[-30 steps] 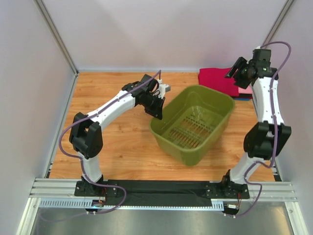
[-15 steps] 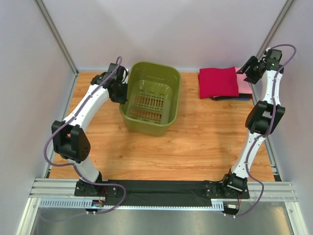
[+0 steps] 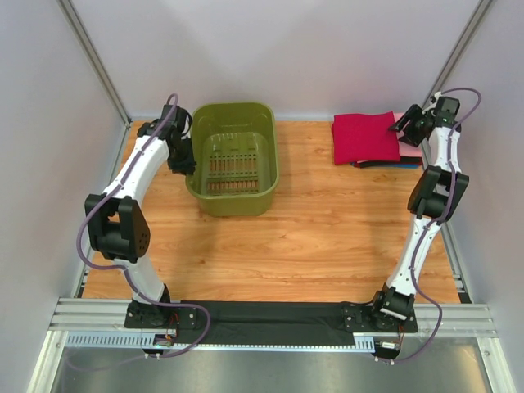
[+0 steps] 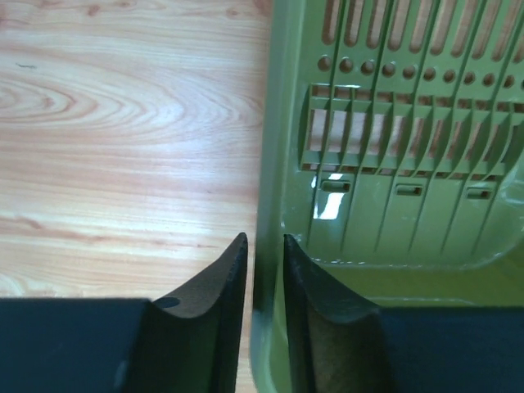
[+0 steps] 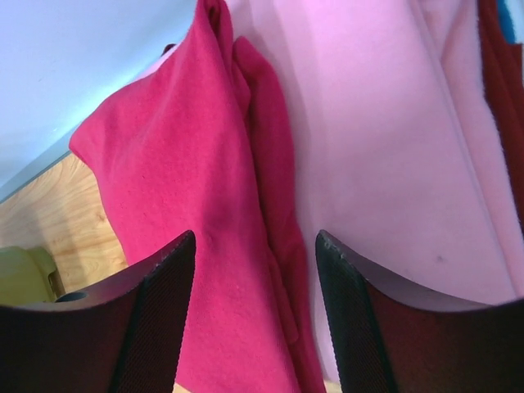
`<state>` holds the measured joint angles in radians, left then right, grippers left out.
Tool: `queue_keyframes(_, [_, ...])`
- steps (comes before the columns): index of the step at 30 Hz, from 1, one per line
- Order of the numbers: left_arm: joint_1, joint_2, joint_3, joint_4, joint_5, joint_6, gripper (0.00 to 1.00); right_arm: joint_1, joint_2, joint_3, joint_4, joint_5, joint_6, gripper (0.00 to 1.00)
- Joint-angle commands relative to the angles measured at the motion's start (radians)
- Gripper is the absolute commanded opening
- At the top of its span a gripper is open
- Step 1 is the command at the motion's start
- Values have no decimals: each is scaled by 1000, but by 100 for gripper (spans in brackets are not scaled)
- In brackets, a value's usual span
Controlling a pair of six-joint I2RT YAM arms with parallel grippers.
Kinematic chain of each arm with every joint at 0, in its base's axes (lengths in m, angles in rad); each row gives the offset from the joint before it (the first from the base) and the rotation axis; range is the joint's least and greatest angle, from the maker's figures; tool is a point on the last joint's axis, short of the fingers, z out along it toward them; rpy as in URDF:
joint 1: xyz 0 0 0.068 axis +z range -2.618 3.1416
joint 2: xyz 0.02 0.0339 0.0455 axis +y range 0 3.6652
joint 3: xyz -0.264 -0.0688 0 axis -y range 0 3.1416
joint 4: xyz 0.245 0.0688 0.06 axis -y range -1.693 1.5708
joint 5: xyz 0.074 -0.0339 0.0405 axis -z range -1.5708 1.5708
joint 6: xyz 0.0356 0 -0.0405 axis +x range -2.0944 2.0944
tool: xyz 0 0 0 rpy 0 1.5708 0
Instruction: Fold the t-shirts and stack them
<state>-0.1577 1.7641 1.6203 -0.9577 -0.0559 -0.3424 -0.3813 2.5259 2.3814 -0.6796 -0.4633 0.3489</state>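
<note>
The left gripper [image 4: 264,246] pinched the wall of the olive basket [image 4: 368,229], jaws narrow; the right gripper [image 5: 255,237] hung wide over the crimson tee [image 3: 364,137], folded atop the pink tee [image 5: 385,164] at far right; likely best to lift clear without snagging the fold.

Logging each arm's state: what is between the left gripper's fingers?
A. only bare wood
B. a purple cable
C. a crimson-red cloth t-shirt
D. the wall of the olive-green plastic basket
D: the left wrist view shows the left gripper closed on the side wall of the olive-green slotted plastic basket, one finger on each side.
</note>
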Motion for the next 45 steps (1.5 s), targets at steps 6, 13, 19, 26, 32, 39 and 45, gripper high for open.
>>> queue_keyframes(6, [-3, 14, 81, 2, 28, -43, 36, 9, -2, -54, 138, -100, -37, 55])
queue_keyframes(13, [0, 11, 90, 0, 25, -46, 36, 12, 33, -22, 137, -146, -13, 43])
queue_keyframes(19, [0, 14, 86, 0, 33, -46, 36, 18, -24, -33, 156, -103, -45, 7])
queue_keyframes(26, [0, 11, 85, 4, 36, -50, 37, 41, -78, -10, 177, -75, -67, 0])
queue_keyframes(32, [0, -6, 66, 11, 34, -52, 37, 48, -111, 91, 154, -25, -54, 0])
queue_keyframes(39, [0, -25, 47, 11, 41, -53, 37, -17, -131, 150, 75, 34, 8, 0])
queue_keyframes(45, [0, -35, 9, 16, 34, -49, 37, -76, -7, 159, 101, 28, 55, 0])
